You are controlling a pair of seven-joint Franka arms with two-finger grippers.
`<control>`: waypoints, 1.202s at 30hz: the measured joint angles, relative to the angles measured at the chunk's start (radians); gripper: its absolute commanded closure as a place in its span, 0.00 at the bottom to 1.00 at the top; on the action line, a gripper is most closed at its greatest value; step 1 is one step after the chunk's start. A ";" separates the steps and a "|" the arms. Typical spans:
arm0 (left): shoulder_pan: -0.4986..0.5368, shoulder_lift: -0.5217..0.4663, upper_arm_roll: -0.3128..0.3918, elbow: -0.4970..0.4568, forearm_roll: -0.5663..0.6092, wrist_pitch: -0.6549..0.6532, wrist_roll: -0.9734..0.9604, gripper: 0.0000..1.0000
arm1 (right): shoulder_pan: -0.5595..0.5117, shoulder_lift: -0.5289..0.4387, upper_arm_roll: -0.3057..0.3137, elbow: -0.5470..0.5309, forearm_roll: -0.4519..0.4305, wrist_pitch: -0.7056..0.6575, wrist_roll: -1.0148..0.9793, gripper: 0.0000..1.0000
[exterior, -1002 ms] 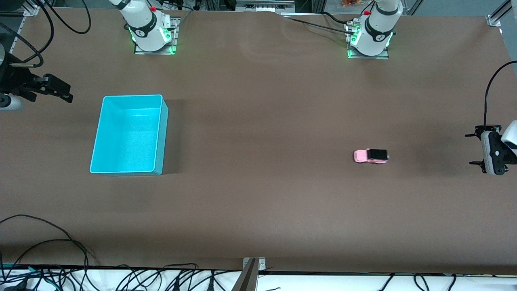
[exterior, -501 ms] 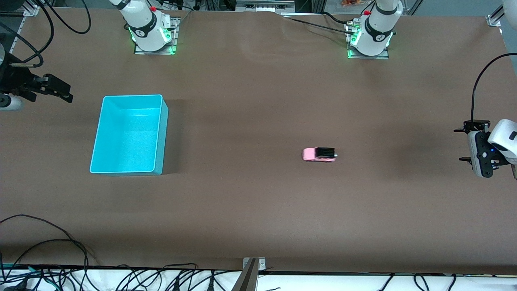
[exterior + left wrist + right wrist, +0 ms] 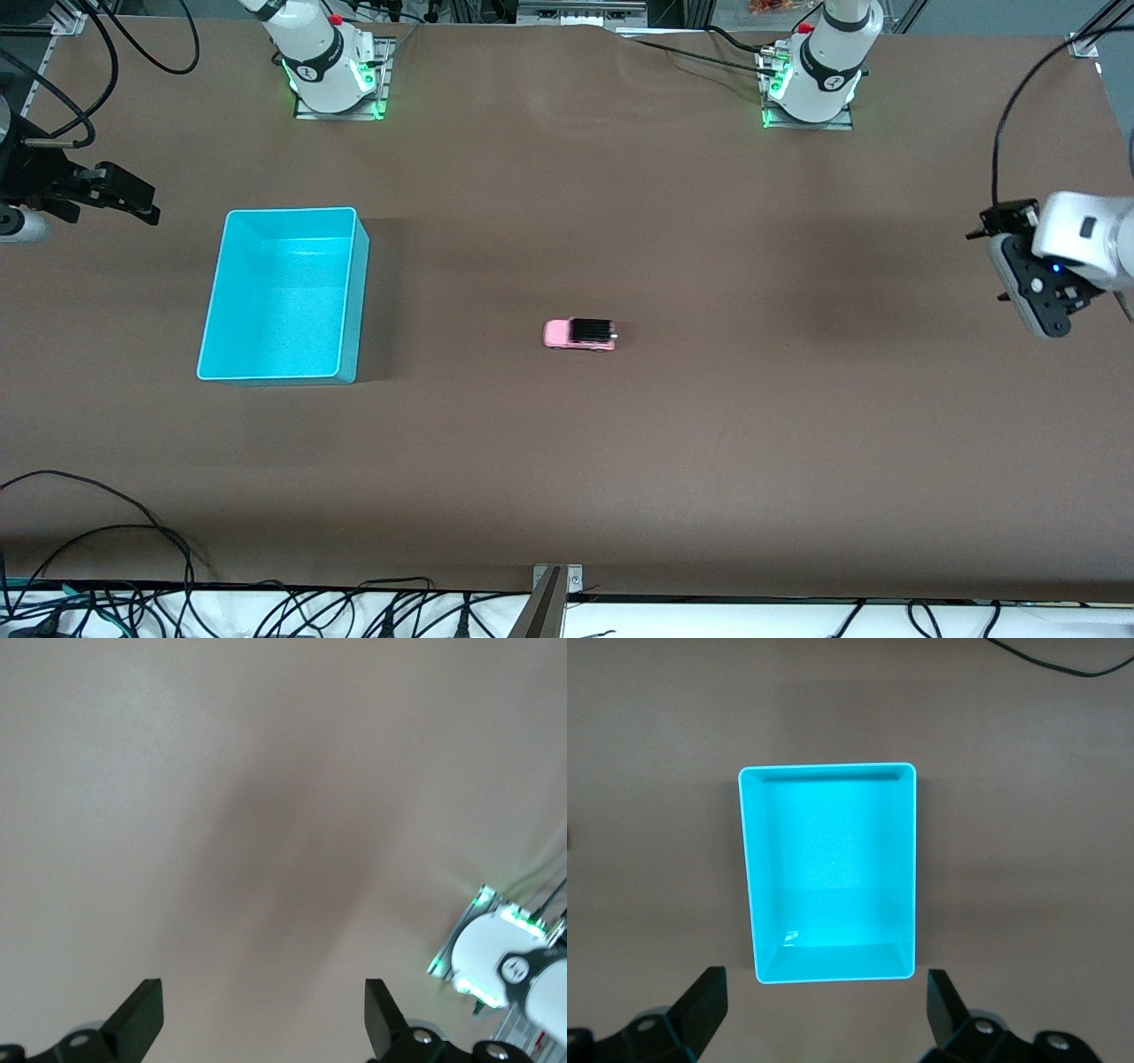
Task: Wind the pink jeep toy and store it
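sitting out in the open on the brown table, the pink jeep toy rests on its wheels near the middle, black roof up, pink nose pointing toward the right arm's end of the table. nothing touches it. the cyan bin stands well apart from it, toward the right arm's end, with only bare cyan floor inside.

my left claw hangs up in the air over the table's edge at the left arm's end, well apart from the jeep. its fingers are spread wide with nothing between them, and under them i see only bare table, plus the left arm's white base with its green lights off to one side.

my right claw hovers over the table's edge at the right arm's end, beside the bin, looking down at it. those fingers are spread wide too, holding nothing, and the bin's rim shows whole between them. black cables trail along the table edge nearest the front camera.
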 measured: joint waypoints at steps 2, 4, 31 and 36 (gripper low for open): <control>-0.009 -0.048 0.000 -0.054 0.000 0.034 -0.041 0.00 | 0.000 0.000 0.000 0.000 0.000 0.000 0.000 0.00; -0.016 -0.089 0.001 -0.105 0.000 0.080 -0.073 0.00 | 0.000 0.000 0.000 0.000 0.000 0.000 0.000 0.00; -0.151 -0.247 0.157 -0.367 -0.171 0.399 -0.510 0.00 | 0.000 0.000 0.000 0.000 0.000 0.000 0.000 0.00; -0.156 -0.249 0.156 -0.367 -0.212 0.392 -0.552 0.00 | 0.001 0.000 0.002 0.000 0.000 0.000 0.000 0.00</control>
